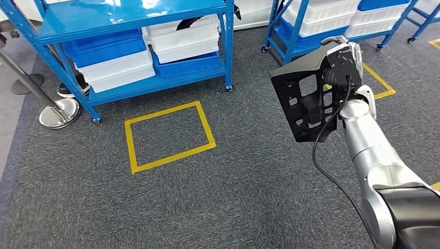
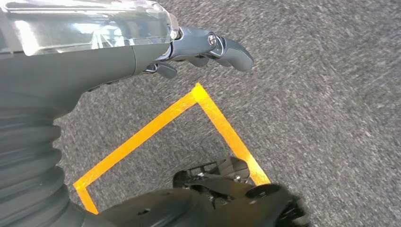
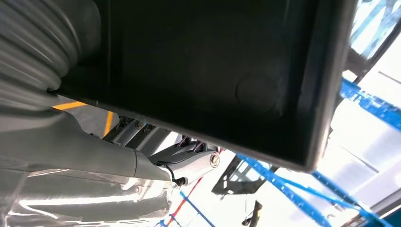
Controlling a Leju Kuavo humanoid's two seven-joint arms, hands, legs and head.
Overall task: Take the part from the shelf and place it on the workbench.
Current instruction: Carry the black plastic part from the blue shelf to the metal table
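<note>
1. The black part (image 1: 306,104) is held by the right hand (image 1: 342,65), raised above the grey carpet floor (image 1: 233,197); the fingers are mostly hidden behind the part.
2. In the right wrist view, the part (image 3: 213,61) is seen lying directly against the hand (image 3: 156,156), its dark smooth wall crossing the frame.
3. The left hand (image 2: 189,47) is seen hanging over the carpet, holding nothing, fingers loosely curled yet apart.
4. A yellow tape square (image 1: 168,136) is marked on the floor, well to the left of the right hand.
5. Blue shelves (image 1: 129,31) with blue and white bins (image 1: 184,39) are noted beyond the square.
</note>
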